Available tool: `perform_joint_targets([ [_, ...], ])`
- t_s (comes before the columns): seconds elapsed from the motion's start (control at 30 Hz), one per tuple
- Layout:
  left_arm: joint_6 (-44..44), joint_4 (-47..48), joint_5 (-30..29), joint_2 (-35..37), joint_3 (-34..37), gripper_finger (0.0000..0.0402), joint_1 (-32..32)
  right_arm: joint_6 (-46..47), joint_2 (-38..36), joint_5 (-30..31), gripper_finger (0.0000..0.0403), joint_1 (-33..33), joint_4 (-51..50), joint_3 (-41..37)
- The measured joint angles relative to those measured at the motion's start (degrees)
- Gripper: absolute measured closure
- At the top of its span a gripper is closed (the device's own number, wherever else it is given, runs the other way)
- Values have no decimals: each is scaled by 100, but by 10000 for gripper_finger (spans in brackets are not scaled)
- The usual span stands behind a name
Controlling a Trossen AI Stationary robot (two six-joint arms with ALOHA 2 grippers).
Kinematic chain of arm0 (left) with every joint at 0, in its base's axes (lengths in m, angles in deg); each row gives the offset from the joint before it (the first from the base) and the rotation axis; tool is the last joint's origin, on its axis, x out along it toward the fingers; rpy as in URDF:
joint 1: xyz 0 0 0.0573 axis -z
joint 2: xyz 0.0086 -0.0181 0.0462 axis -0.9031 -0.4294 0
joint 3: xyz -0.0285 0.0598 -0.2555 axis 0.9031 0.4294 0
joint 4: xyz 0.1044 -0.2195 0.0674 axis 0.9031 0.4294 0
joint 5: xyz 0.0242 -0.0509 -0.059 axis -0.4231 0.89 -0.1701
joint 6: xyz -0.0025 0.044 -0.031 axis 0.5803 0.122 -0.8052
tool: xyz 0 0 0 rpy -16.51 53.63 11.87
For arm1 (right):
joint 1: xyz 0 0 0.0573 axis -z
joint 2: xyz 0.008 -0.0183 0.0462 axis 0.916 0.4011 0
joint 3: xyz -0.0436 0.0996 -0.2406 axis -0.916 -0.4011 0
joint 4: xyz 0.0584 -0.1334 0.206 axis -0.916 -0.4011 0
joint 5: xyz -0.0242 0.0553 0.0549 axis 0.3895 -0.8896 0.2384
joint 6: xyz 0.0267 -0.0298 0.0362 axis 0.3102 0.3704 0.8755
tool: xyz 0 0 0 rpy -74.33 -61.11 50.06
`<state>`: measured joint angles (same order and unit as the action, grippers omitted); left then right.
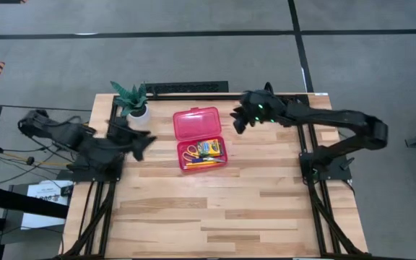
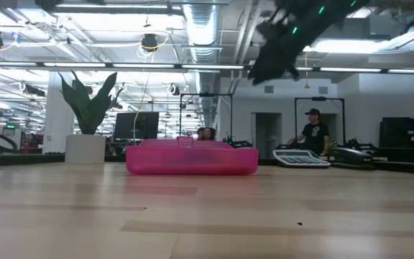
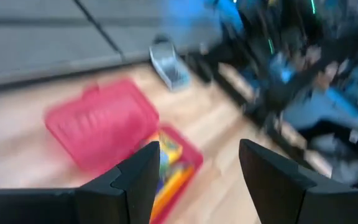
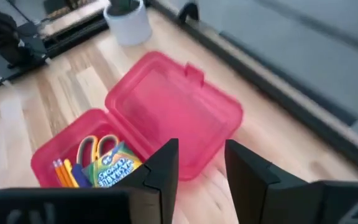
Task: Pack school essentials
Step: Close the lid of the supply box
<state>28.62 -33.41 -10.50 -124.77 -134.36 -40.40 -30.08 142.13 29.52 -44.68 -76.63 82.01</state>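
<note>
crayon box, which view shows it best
The right wrist view: the crayon box lies close and sharp in the open pink case, beside the scissors and pencils. The high view shows it small. The left wrist view gives only a blurred yellow patch. In the low view the case wall hides it.

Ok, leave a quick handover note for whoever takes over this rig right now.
Left pincer: open, empty, near the potted plant.
Right pincer: open, empty, raised over the case's far right side.
Pink pencil case: mid-table, lid flipped open.
Done: scissors, crayon box and pencils lie in the tray.
Left: close the lid. The calculator stays out.
</note>
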Motion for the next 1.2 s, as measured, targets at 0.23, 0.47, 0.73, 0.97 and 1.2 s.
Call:
perform_joint_targets([
  [0.23,-208,-1469,862,-863,1016,193,-326,3,1173,-1247,249,1018,788,-14],
  [0.47,-450,-3148,1349,-1983,1843,193,-542,46,1947,-2174,265,1807,951,248],
  [0.73,-552,-3595,1866,-3167,1880,193,-908,-90,2947,-2475,282,2017,272,1561],
  [0.97,-547,-3953,2235,-3602,1880,193,-963,-562,3815,-2479,342,2122,-1289,3055],
  [1.2,-538,-3887,2235,-3614,1877,193,-977,-968,4609,-2484,387,2146,-2057,4158],
])
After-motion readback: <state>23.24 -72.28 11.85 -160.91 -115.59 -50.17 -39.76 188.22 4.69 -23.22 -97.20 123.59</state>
